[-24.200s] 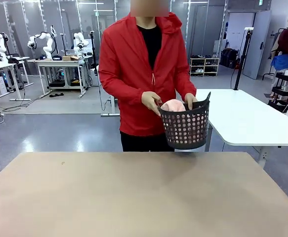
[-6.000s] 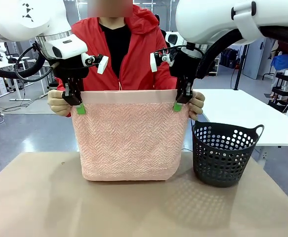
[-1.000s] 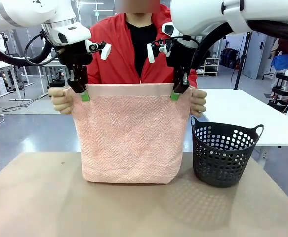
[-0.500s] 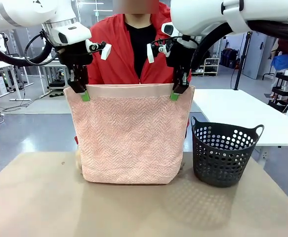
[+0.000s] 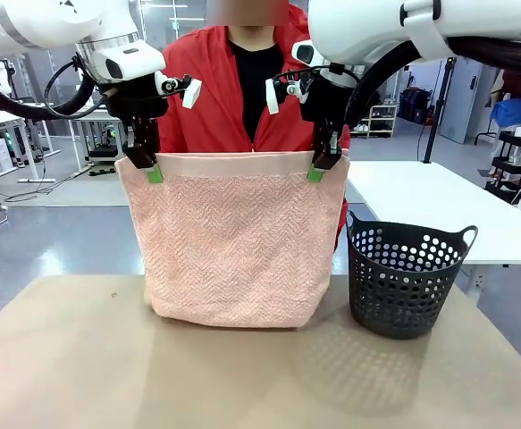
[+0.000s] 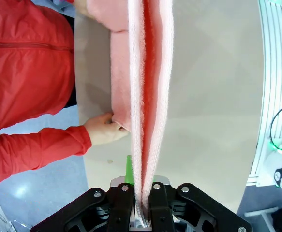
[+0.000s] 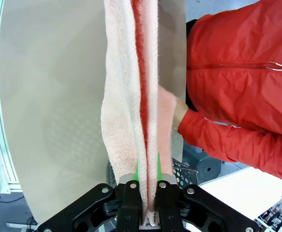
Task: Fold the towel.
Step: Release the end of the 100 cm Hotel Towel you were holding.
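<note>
Compared with a second ago, the person's hands no longer flank the top corners of the pale salmon-pink terry towel [image 5: 233,241]. In my left wrist view the person's hand [image 6: 103,129] now pinches a lower corner of it, above the tan desk [image 5: 242,384]. In my right wrist view the person's other hand [image 7: 178,115] sits at the opposite lower edge, partly hidden by cloth. The bottom edge hangs a touch higher than before.

The towel hangs doubled in front of the red jacket [image 5: 215,98]. My left pincer [image 5: 151,164] is clamped on its upper left corner at the smooth hem band. My right pincer [image 5: 317,166] is clamped on the upper right corner. The hem runs level between them. The black perforated plastic basket [image 5: 407,279] stands on the desk just beside the towel's right edge.
</note>
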Controlling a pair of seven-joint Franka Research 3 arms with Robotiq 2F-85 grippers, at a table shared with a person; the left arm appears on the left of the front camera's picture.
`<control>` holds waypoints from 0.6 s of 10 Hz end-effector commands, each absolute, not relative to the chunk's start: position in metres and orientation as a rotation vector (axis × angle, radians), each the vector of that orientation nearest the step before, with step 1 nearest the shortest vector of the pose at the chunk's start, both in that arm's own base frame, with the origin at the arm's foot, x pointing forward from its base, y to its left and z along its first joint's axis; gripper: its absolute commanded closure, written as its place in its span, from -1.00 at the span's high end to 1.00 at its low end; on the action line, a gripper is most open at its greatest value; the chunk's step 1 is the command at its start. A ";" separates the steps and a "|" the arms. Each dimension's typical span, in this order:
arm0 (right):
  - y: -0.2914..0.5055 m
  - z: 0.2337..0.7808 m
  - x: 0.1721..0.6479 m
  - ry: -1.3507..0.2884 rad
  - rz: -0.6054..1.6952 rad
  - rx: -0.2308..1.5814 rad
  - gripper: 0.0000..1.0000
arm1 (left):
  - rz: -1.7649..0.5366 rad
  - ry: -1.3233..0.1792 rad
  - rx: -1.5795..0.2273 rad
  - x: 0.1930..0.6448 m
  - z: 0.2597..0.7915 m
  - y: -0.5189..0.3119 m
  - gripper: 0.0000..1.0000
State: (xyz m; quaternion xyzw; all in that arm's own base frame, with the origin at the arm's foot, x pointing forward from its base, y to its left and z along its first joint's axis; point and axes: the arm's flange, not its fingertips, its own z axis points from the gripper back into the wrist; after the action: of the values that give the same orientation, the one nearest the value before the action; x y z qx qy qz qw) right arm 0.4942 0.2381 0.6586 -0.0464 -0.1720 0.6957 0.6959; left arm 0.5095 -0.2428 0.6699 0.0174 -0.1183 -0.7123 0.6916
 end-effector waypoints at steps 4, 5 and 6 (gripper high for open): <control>0.237 0.659 0.494 -0.382 1.561 -0.109 -1.00 | -1.594 -0.264 0.042 0.510 0.670 -0.242 -1.00; 0.237 0.659 0.494 -0.382 1.561 -0.109 -1.00 | -1.594 -0.264 0.042 0.510 0.670 -0.242 -1.00; 0.237 0.659 0.494 -0.382 1.561 -0.109 -1.00 | -1.594 -0.264 0.042 0.510 0.670 -0.242 -1.00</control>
State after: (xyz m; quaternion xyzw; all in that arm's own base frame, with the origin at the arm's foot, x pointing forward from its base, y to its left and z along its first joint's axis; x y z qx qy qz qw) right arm 0.4943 0.2383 0.6581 -0.0462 -0.1716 0.6958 0.6959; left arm 0.5095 -0.2428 0.6699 0.0174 -0.1183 -0.7123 0.6916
